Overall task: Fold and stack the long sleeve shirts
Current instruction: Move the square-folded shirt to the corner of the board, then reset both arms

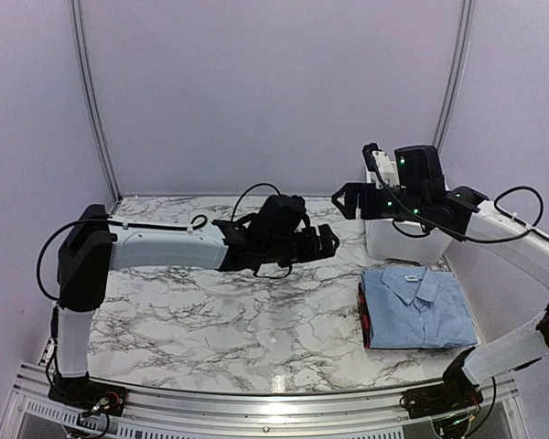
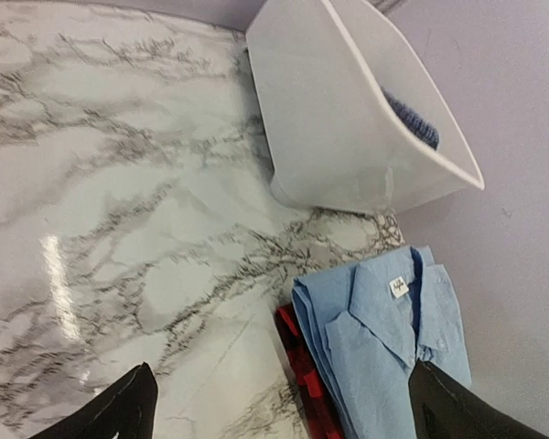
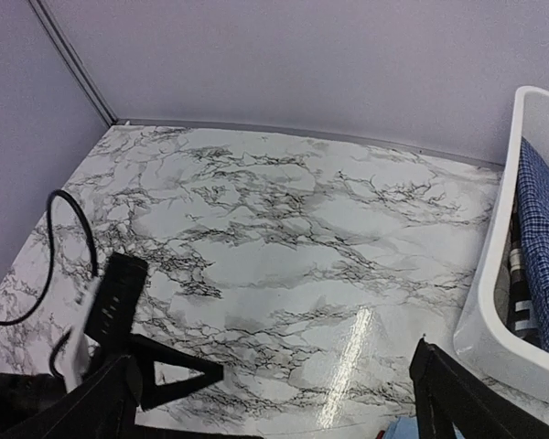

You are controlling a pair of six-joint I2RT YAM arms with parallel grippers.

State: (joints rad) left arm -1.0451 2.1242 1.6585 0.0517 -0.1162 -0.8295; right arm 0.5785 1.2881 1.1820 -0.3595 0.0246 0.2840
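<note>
Left wrist view: left gripper (image 2: pixel 282 389) spread wide — folded light blue shirt (image 2: pixel 384 338) just ahead.

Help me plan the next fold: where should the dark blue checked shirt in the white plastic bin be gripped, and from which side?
From above, probably, straight down through the open top: the walls of the white plastic bin close off every side. Pinch the uppermost cloth of the dark blue checked shirt, which lies bunched inside.
</note>
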